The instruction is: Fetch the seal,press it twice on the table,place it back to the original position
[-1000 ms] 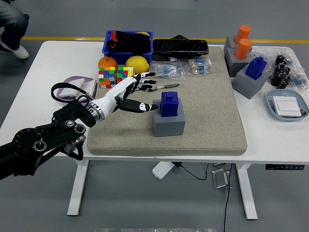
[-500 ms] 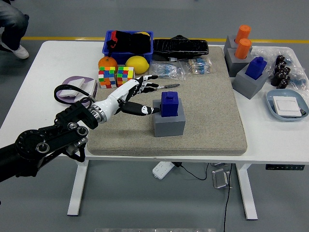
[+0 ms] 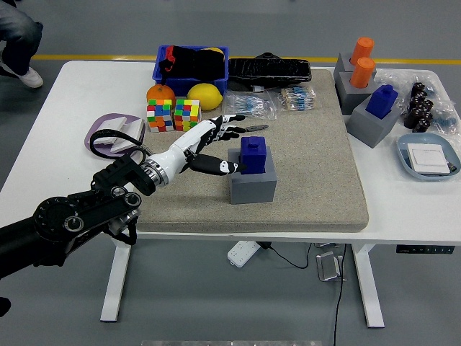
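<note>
A blue seal (image 3: 253,154) stands upright in its grey block holder (image 3: 252,180) in the middle of the beige mat (image 3: 302,166). My left hand (image 3: 216,144) reaches in from the left with its fingers spread. Its thumb tip (image 3: 232,167) lies against the seal's lower left side, and the other fingers (image 3: 232,120) point past the seal's far left. Nothing is grasped. My right arm is out of view.
Two colour cubes (image 3: 173,114), an orange and a lemon sit left of the mat in front of a blue bin (image 3: 191,63). Bagged items (image 3: 248,104) lie at the mat's far edge. More seals in grey holders (image 3: 371,108) stand at the right, next to a blue dish (image 3: 428,157).
My left hand has moved to the right across the mat, from a gap left of the holder to the seal, where the thumb now meets its side.
</note>
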`<action>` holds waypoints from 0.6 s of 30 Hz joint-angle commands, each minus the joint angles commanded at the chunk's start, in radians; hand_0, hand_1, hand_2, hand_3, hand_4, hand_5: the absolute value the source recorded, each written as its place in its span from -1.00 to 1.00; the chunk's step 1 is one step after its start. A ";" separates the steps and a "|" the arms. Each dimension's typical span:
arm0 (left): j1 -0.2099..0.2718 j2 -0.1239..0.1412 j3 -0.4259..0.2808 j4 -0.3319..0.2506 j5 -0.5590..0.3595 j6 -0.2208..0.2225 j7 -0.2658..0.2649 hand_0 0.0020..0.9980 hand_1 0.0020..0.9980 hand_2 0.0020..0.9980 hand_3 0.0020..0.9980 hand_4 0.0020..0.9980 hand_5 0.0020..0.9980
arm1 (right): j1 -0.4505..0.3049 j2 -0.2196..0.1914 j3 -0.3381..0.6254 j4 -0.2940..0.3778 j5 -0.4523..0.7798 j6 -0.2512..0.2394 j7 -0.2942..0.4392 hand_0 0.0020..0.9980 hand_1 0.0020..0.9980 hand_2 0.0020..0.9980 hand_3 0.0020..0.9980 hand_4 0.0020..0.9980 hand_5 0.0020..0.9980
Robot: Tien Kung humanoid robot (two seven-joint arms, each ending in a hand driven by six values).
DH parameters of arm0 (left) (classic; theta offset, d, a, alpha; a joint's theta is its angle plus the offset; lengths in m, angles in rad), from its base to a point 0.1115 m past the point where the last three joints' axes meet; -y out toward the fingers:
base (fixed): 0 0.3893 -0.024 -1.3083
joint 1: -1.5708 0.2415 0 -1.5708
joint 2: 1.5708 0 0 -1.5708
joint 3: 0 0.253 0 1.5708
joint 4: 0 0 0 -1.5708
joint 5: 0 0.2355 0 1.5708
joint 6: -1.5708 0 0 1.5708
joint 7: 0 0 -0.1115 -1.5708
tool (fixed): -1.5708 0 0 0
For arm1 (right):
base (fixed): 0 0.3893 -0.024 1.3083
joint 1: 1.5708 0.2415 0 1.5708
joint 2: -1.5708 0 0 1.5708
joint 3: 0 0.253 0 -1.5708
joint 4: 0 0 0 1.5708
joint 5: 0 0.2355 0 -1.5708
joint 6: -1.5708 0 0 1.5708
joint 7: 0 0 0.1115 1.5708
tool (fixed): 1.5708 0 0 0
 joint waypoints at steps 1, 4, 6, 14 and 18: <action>-0.002 -0.006 0.000 0.003 0.005 0.006 -0.001 0.73 0.62 0.64 0.85 0.82 -1.00 | 0.000 0.000 -0.001 0.000 0.000 0.000 0.000 0.53 0.35 0.37 0.26 0.41 -0.29; -0.007 -0.019 0.000 0.014 0.021 0.022 -0.005 0.72 0.59 0.59 0.85 0.81 -1.00 | 0.002 0.000 -0.003 0.000 0.001 -0.001 0.001 0.53 0.35 0.37 0.26 0.41 -0.29; -0.011 -0.029 0.002 0.025 0.024 0.031 -0.010 0.72 0.59 0.59 0.85 0.81 -1.00 | 0.004 0.000 -0.005 0.001 0.002 0.001 0.001 0.53 0.35 0.37 0.26 0.41 -0.29; -0.018 -0.045 0.020 0.049 0.034 0.043 -0.014 0.71 0.55 0.54 0.83 0.81 -1.00 | 0.004 0.002 0.001 -0.001 -0.001 0.002 0.001 0.53 0.35 0.37 0.26 0.41 -0.29; -0.019 -0.051 0.023 0.058 0.037 0.045 -0.016 0.71 0.56 0.55 0.83 0.82 -1.00 | 0.004 0.002 -0.002 -0.001 0.000 0.003 0.001 0.53 0.35 0.37 0.27 0.41 -0.29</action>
